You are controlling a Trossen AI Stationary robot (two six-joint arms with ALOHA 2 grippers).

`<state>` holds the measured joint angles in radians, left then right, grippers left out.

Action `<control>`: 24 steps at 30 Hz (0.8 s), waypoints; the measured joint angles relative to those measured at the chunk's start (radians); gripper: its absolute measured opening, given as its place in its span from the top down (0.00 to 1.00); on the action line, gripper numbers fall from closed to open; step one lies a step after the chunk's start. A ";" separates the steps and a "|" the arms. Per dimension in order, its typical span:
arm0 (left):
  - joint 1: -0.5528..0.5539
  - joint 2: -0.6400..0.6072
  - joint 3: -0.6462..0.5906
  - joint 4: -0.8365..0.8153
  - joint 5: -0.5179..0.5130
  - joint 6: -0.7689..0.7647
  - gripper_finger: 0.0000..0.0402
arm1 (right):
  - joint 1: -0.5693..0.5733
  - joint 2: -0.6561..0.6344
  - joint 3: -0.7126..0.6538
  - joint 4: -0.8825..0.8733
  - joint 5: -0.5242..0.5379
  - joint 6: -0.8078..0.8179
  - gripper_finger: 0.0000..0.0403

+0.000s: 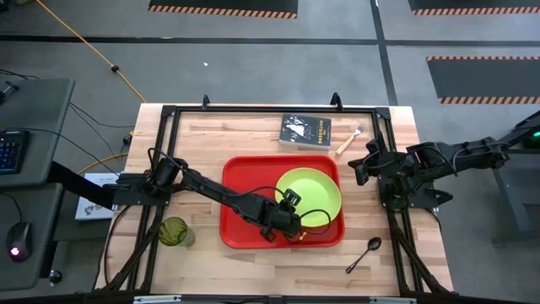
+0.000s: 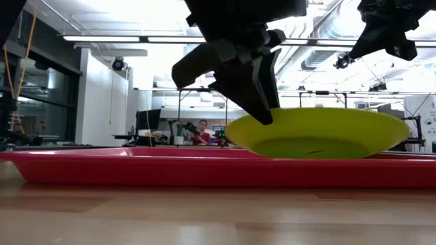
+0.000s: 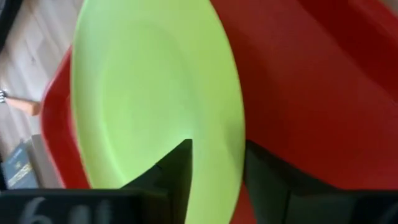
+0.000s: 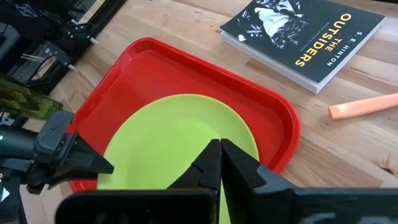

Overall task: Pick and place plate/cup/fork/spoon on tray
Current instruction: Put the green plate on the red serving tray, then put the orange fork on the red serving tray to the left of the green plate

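Observation:
The lime-green plate [image 1: 310, 194] lies in the right half of the red tray [image 1: 245, 181]. My left gripper [image 1: 291, 213] reaches across the tray from the left and is opening at the plate's near-left rim. My right gripper [image 1: 363, 169] is shut and empty, hovering off the tray's right side. The olive cup [image 1: 175, 231] stands on the table left of the tray. The dark spoon [image 1: 364, 253] lies near the front right. The orange-handled fork [image 1: 348, 141] lies beside the black book [image 1: 305, 133]. My left gripper has the plate's rim [image 3: 216, 186] between its two fingers, one finger [image 3: 177, 180] over the plate's upper face and the other [image 3: 267, 186] on the outer side. The fingers slant down from the table's left [image 2: 253, 88]. The plate's near side is raised above the tray's rim [image 2: 102, 167].
The book lies at the far edge behind the tray. The tray's left half shows bare red floor. A black frame runs along the table's edges. A person [image 2: 202, 133] sits in the room far behind the table.

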<state>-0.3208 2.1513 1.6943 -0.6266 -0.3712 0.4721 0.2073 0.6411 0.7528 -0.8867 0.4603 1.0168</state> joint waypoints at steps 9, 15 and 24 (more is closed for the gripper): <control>0.000 0.000 0.000 -0.016 0.089 -0.059 0.54 | 0.000 0.000 0.000 0.000 0.000 0.007 1.00; 0.000 0.000 0.037 -0.142 0.104 -0.097 0.50 | 0.000 0.000 0.000 0.000 0.000 0.007 1.00; 0.052 -0.125 0.134 -0.407 0.127 -0.286 0.55 | 0.000 0.001 0.000 0.036 0.001 0.008 1.00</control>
<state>-0.2692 2.0261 1.8282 -1.0338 -0.2440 0.1859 0.2073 0.6421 0.7528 -0.8511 0.4613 1.0248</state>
